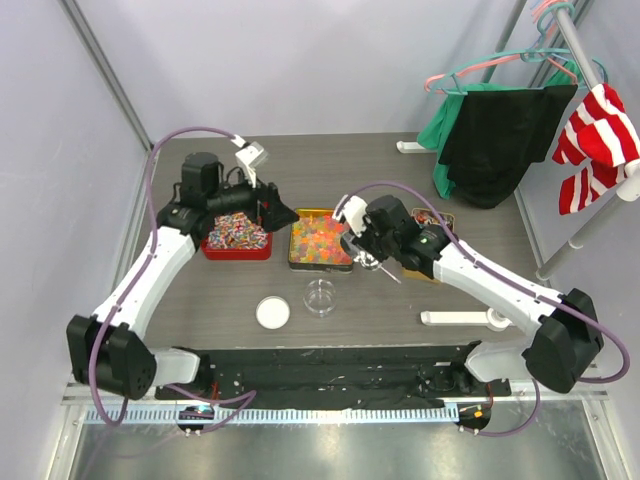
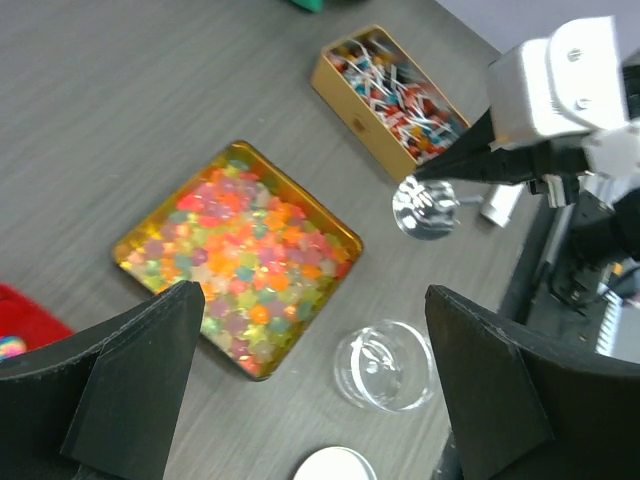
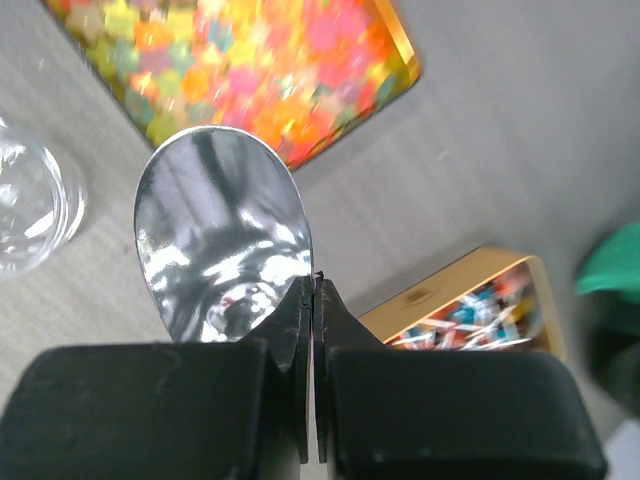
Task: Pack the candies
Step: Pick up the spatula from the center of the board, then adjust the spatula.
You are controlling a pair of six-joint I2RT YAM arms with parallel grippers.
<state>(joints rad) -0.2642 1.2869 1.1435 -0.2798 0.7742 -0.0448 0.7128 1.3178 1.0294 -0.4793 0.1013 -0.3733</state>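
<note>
Two things lie nearest on the tabletop: a white lid [image 1: 272,313] and, just right of it, a clear glass dish [image 1: 320,296]. Beyond the dish the right pincer [image 1: 364,256] is clamped shut on a spoon [image 3: 220,240], beside the gold tray [image 1: 320,267] of gummy candies [image 1: 320,243]. Left of that tray the left pincer [image 1: 263,205] gapes wide and empty by a red tray [image 1: 235,254] of wrapped ones, and a gold tin [image 2: 355,115] at far right holds more.
</note>
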